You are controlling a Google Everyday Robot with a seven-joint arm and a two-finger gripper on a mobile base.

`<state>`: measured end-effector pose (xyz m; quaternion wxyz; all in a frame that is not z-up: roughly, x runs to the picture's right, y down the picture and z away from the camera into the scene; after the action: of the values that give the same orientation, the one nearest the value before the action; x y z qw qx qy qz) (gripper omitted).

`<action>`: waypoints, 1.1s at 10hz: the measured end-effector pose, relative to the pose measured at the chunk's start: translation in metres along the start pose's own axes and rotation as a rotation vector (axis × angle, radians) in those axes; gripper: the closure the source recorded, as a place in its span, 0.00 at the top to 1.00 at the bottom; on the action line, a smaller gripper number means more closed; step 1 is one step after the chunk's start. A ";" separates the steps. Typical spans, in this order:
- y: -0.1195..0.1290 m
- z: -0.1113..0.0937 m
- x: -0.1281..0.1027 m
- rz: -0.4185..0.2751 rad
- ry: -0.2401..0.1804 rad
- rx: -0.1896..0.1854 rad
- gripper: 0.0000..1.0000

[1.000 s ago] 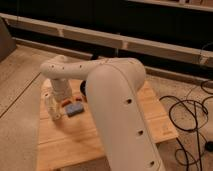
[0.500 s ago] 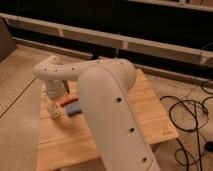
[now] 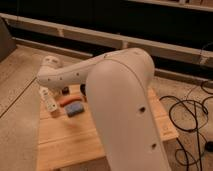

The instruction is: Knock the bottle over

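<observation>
The bottle (image 3: 48,100), slim and whitish with a pale label, is tilted to the left near the left edge of the wooden table (image 3: 115,135). My big white arm (image 3: 115,95) reaches across the table from the front right and hides much of it. My gripper (image 3: 65,90) shows only as a dark piece under the arm's far end, just to the right of the bottle and a little behind it. I cannot tell whether it touches the bottle.
An orange-red object (image 3: 67,101) and a blue object (image 3: 75,108) lie on the table right of the bottle. Black cables (image 3: 187,117) lie on the floor to the right. A dark wall with pale rails (image 3: 100,35) runs along the back.
My arm has swung sideways and higher over the table, its end still near the bottle. The bottle has tipped, its top now leaning left.
</observation>
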<state>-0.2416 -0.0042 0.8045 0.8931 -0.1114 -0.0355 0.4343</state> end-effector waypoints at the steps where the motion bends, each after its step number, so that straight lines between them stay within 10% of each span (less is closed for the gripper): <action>1: -0.009 -0.010 0.016 0.039 -0.026 0.042 0.65; 5: -0.017 -0.028 0.059 0.115 -0.048 0.098 0.65; 11: -0.014 -0.030 0.063 0.119 -0.052 0.099 0.65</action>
<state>-0.1867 0.0315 0.7768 0.8690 -0.0578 -0.0303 0.4905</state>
